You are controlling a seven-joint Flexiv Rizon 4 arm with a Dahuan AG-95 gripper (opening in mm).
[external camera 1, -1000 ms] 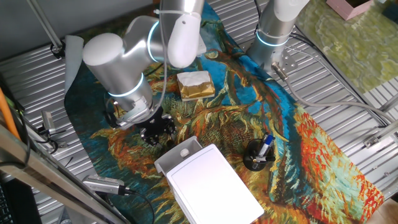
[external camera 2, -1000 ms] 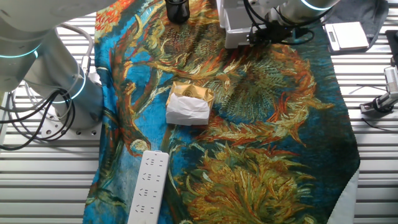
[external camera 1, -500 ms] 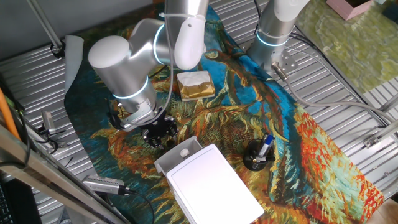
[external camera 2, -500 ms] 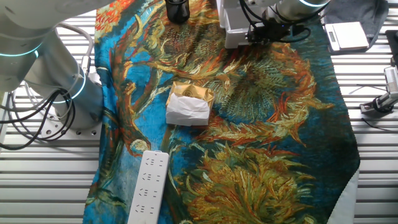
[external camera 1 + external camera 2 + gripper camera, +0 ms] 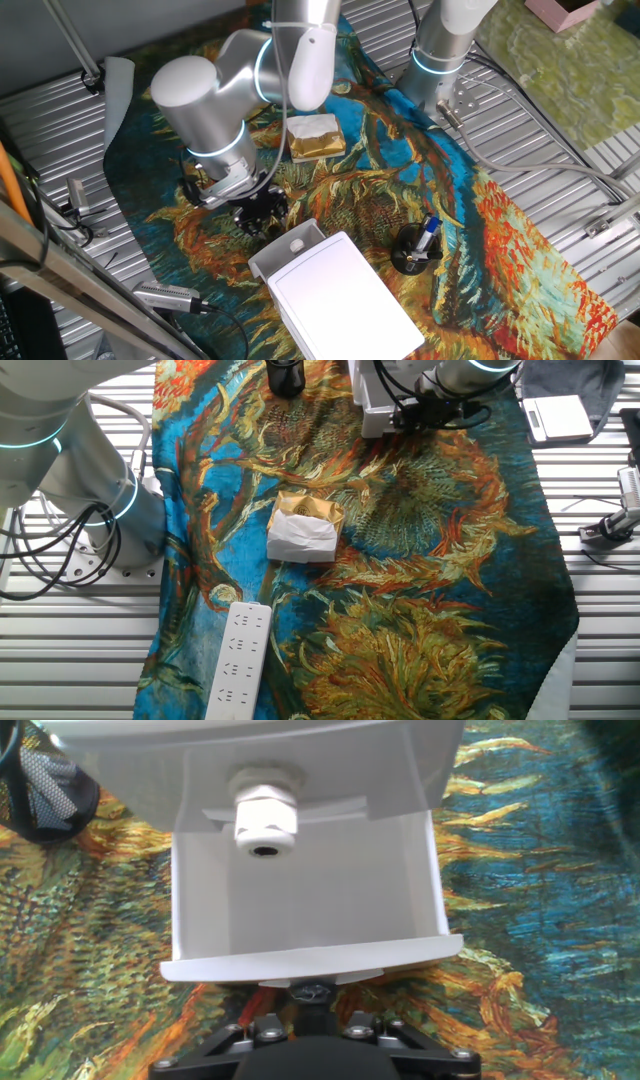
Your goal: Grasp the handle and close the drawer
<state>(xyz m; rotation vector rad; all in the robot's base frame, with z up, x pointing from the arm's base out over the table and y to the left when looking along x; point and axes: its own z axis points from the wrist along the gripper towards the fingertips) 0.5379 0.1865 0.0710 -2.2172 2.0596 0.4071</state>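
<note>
Here, handle ahead of tool, drawer open, jaws seemingly apart.

Drawer: smooth matt light-grey plastic, soft sheen on the walls. Handle: small dark knob on the drawer's front. Box: smooth white plastic top. Cloth: printed fabric, matt, slightly wrinkled. Desk: ribbed bare metal. Gripper: matt black metal with bright screw heads. Arm shell: glossy silver-grey.
</note>
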